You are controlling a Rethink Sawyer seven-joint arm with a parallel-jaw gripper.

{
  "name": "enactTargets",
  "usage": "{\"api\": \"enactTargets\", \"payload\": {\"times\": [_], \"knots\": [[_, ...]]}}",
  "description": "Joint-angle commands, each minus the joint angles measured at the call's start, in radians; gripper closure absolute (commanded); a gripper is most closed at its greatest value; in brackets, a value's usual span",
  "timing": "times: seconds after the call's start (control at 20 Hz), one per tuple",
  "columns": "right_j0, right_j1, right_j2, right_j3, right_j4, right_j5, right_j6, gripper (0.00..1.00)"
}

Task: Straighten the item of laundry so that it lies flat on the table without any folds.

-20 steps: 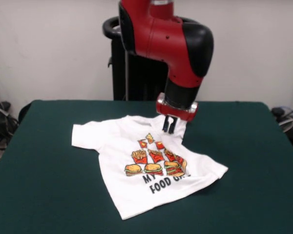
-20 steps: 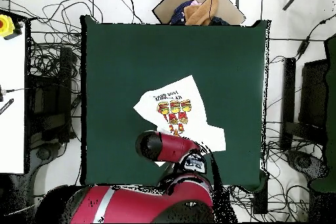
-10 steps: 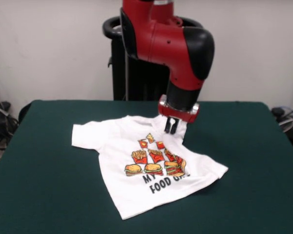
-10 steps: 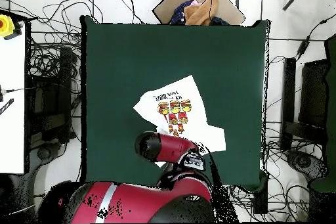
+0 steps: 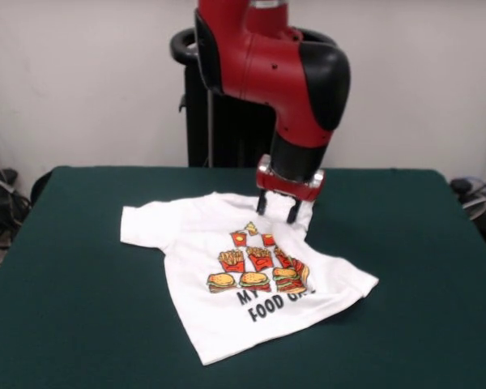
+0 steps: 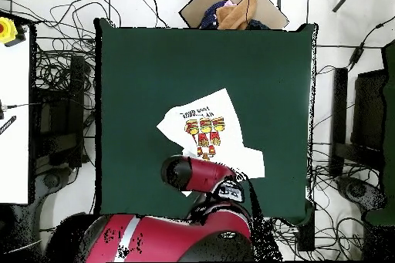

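The item of laundry (image 5: 227, 279) is a white T-shirt with a burger-and-fries print, lying face up in the middle of the dark green table (image 5: 73, 324). Its right side is folded inward over the print, cutting off the black text. The left sleeve lies spread out. My gripper (image 5: 277, 209) hangs just over the shirt's far right shoulder, beside the collar, open, with nothing between its fingers (image 5: 292, 213). In the overhead view the shirt (image 6: 207, 119) shows on the table (image 6: 146, 59), with its near part and the gripper hidden under the red arm (image 6: 200, 175).
The black pedestal (image 5: 201, 105) rises behind the table's far edge. An open cardboard box with clothes (image 6: 231, 9) sits beyond the table. Cables (image 6: 54, 90) lie on the floor at both sides. A white bench (image 6: 14, 113) stands off to one side.
The gripper's fingers, shut half a second ago, have spread open. The gripper has shifted slightly left over the shoulder. The shirt has hardly moved.
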Motion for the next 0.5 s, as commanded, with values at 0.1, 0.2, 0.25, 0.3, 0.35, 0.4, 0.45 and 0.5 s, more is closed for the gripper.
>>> {"api": "enactTargets", "payload": {"times": [0.1, 0.2, 0.25, 0.3, 0.35, 0.4, 0.45, 0.5], "knots": [[0.028, 0.09, 0.108, -0.01, 0.011, -0.055, 0.159, 0.0], [0.031, 0.089, 0.106, -0.011, 0.012, -0.053, 0.161, 0.0], [0.032, 0.089, 0.105, -0.011, 0.013, -0.052, 0.162, 0.0], [0.031, 0.087, 0.106, -0.009, 0.014, -0.054, 0.163, 0.0], [0.031, 0.088, 0.107, -0.008, 0.014, -0.055, 0.164, 0.0], [0.029, 0.088, 0.11, -0.006, 0.015, -0.059, 0.166, 0.0], [0.028, 0.088, 0.111, -0.005, 0.015, -0.062, 0.166, 0.0], [0.028, 0.089, 0.112, -0.005, 0.015, -0.063, 0.166, 0.0]]}}
